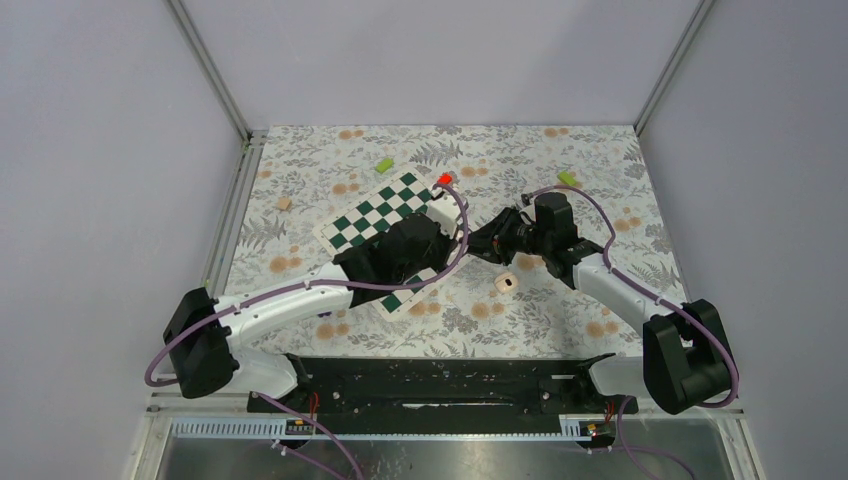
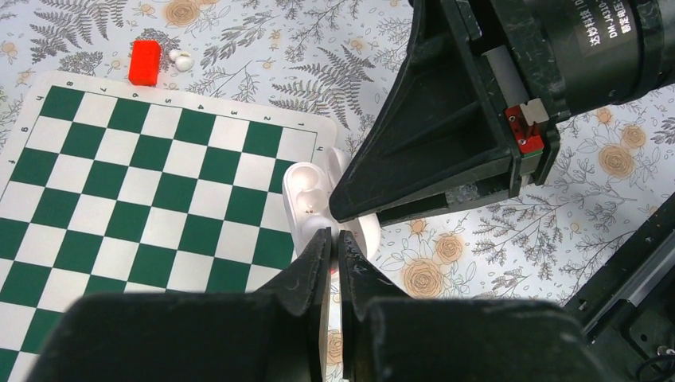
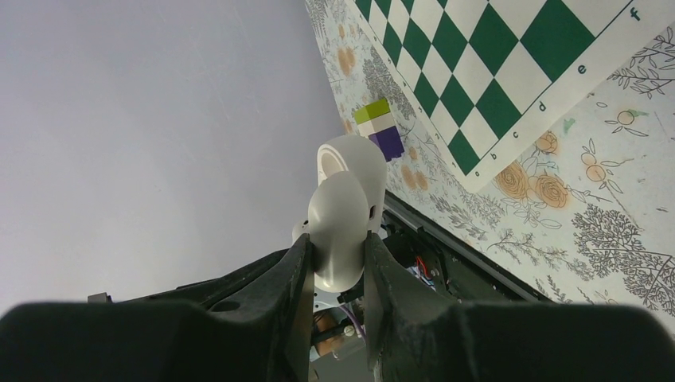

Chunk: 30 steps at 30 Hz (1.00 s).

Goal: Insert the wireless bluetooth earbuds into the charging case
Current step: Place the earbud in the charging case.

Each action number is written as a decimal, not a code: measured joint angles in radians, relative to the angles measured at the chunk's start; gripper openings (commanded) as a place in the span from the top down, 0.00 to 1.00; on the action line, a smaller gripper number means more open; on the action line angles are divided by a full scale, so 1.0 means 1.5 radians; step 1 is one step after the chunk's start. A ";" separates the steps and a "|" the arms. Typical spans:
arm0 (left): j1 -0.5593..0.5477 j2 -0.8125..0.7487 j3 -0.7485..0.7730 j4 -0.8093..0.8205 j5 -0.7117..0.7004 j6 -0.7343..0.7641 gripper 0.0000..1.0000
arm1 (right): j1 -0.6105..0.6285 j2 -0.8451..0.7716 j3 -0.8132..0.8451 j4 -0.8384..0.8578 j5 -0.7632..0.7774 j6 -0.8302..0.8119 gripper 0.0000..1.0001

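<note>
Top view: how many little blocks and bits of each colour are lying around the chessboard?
Green blocks: 2
Red block: 1
Tan block: 1
Pale piece with a dark hollow: 1
Purple block: 1
Total: 6

The chessboard [image 2: 143,199] has dark green and white squares, and the table cloth [image 2: 263,48] is white with grey fern leaves and orange-tan flowers. The charging case [image 3: 344,223] is a pale off-white, the earbud [image 2: 181,60] is white, and the block [image 2: 145,62] beside it is bright red. The left gripper [image 2: 334,239] and the right gripper [image 3: 334,255] are black, and the cable [image 1: 463,215] is purple.
</note>
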 measured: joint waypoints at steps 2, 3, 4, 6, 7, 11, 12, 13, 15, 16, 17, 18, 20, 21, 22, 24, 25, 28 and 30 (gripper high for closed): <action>0.001 0.000 -0.003 0.005 0.000 -0.002 1.00 | 0.000 0.000 0.000 0.000 -0.001 0.001 1.00; 0.002 0.000 -0.005 0.008 0.000 -0.004 1.00 | 0.000 0.000 0.000 0.000 -0.001 0.001 1.00; 0.002 -0.001 -0.007 0.011 0.000 -0.005 1.00 | 0.000 0.000 0.000 0.000 -0.001 0.001 1.00; 0.003 -0.002 -0.009 0.015 0.000 -0.009 1.00 | 0.000 0.000 0.000 0.000 -0.001 0.002 1.00; 0.003 -0.002 -0.009 0.017 0.000 -0.011 1.00 | 0.000 0.000 0.000 0.000 -0.001 0.003 1.00; 0.010 -0.004 -0.013 0.027 0.001 -0.023 1.00 | 0.000 0.000 0.000 0.002 -0.006 0.005 1.00; 0.013 -0.005 -0.017 0.032 0.003 -0.027 1.00 | 0.000 0.000 0.000 0.003 -0.005 0.005 1.00; 0.016 -0.007 -0.021 0.036 0.005 -0.031 1.00 | 0.000 0.000 0.000 0.003 -0.005 0.005 1.00; 0.021 -0.010 -0.024 0.040 0.010 -0.040 1.00 | 0.000 0.000 0.000 0.003 -0.005 0.005 1.00; 0.023 -0.012 -0.025 0.040 0.013 -0.045 1.00 | 0.000 0.000 0.000 0.003 -0.006 0.006 1.00; 0.027 -0.014 -0.027 0.041 0.019 -0.050 1.00 | 0.000 0.000 0.000 0.004 -0.006 0.006 1.00; 0.030 -0.016 -0.028 0.041 0.022 -0.053 1.00 | 0.000 0.000 0.000 0.004 -0.006 0.006 1.00; 0.036 -0.019 -0.029 0.040 0.028 -0.060 1.00 | 0.000 0.000 0.000 0.005 -0.008 0.006 1.00; 0.040 -0.020 -0.031 0.040 0.036 -0.065 1.00 | 0.000 0.000 0.000 0.005 -0.010 0.006 1.00; 0.044 -0.022 -0.032 0.040 0.042 -0.069 1.00 | 0.000 0.000 0.000 0.005 -0.011 0.006 1.00; 0.052 -0.026 -0.035 0.040 0.054 -0.076 1.00 | 0.000 0.000 0.000 0.005 -0.012 0.006 1.00; 0.055 -0.028 -0.036 0.040 0.059 -0.080 1.00 | 0.000 0.000 0.000 0.005 -0.012 0.006 1.00; 0.064 -0.030 -0.037 0.040 0.075 -0.089 1.00 | 0.000 0.000 0.000 0.005 -0.012 0.006 1.00; 0.066 -0.030 -0.037 0.040 0.084 -0.093 1.00 | 0.000 0.000 0.000 0.005 -0.013 0.006 1.00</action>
